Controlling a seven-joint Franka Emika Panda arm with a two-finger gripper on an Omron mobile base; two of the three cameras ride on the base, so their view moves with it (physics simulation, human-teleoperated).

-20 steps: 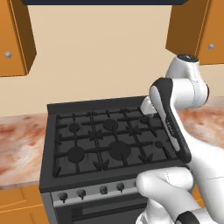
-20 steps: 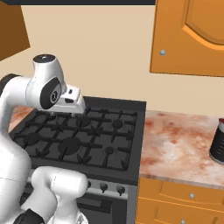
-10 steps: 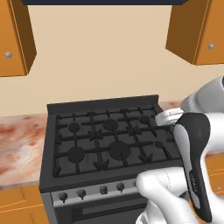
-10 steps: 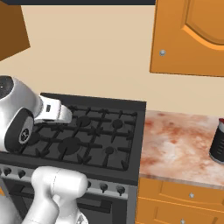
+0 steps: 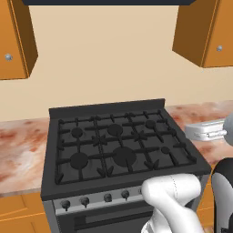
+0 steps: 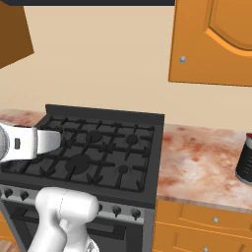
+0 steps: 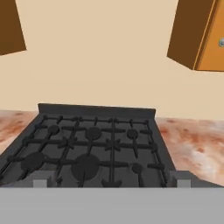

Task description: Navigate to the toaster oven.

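The toaster oven is out of view. A large black gas stove (image 5: pixel 120 150) with burner grates stands straight ahead of me; it also shows as the stove (image 6: pixel 93 152) and the stove (image 7: pixel 92 151). My white hand (image 5: pixel 207 130) hovers low by the stove's front edge, seen again as the hand (image 6: pixel 29 142) over the stove's left side. In the hand view my gripper (image 7: pixel 111 181) looks over the burners toward the wall, open, its fingertips (image 7: pixel 41 179) far apart and nothing between them.
Marbled counter (image 6: pixel 202 162) runs on both sides of the stove, with orange drawers (image 6: pixel 206 226) below. A dark cylinder (image 6: pixel 244 165) stands on the counter at far right. Orange wall cabinets (image 5: pixel 205 32) hang on both sides, beside a dark hood (image 5: pixel 104 2).
The arm has folded down from its raised pose; the hand has dropped from above the burners to low beside the stove's front. The stove and counters keep their place in both base views.
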